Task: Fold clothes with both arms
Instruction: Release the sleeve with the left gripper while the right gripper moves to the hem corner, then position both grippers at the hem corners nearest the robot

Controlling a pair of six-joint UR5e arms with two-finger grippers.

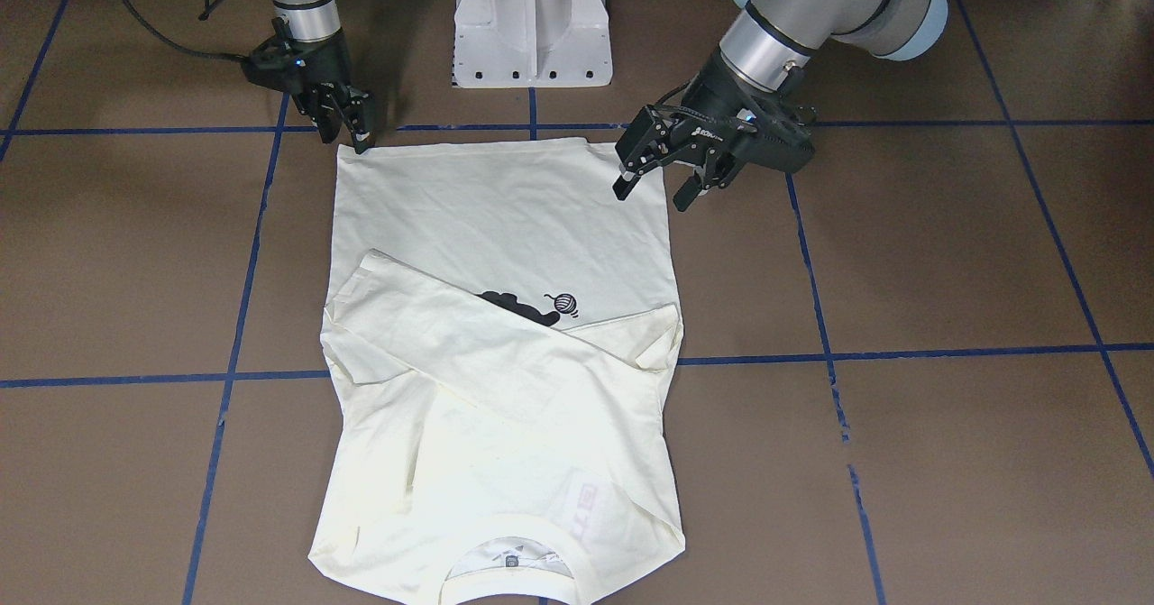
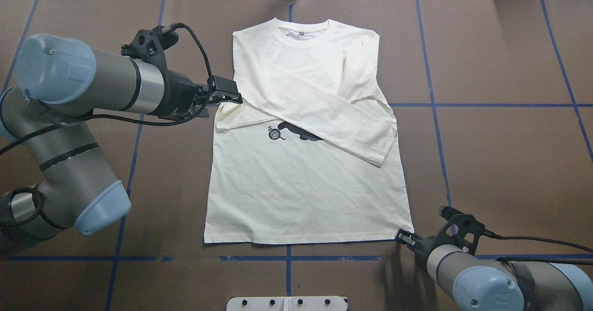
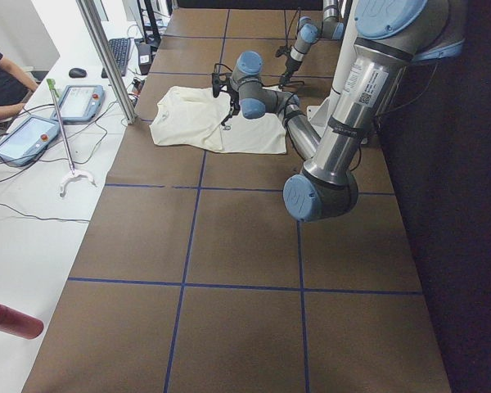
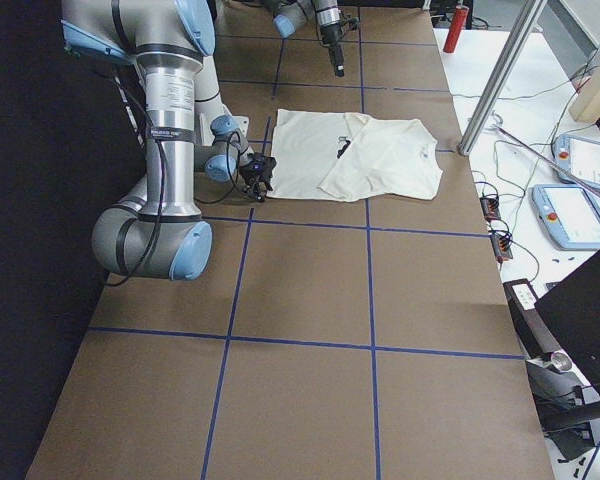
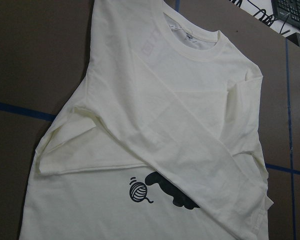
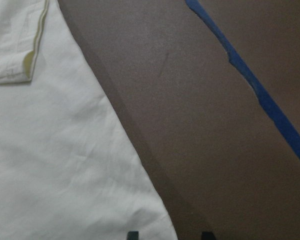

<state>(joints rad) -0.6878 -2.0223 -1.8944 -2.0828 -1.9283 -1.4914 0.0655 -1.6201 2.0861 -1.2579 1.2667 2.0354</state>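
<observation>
The cream-white shirt [image 2: 305, 195] lies flat and front up on the brown table, collar away from me and hem toward me. Both sleeves are folded across the chest and cover part of the black cat and yarn ball print [image 1: 541, 306]. My left gripper [image 1: 654, 195] is open and empty, raised above the shirt's left edge near the folded sleeve [image 2: 231, 98]. Its wrist view shows the shirt [image 5: 155, 100] and some of the table around it. My right gripper [image 1: 356, 136] is low at the hem's right corner [image 2: 402, 236]. It is closing, its fingertips [image 6: 132, 234] either side of the corner edge.
The white pedestal base [image 1: 532, 23] stands between the arms at my table edge. Blue tape lines [image 2: 431, 104] cross the brown table. A side bench holds tablets [image 3: 24, 139], a person sits by it [image 3: 0, 78], and a metal post [image 3: 106, 57] stands at the table edge.
</observation>
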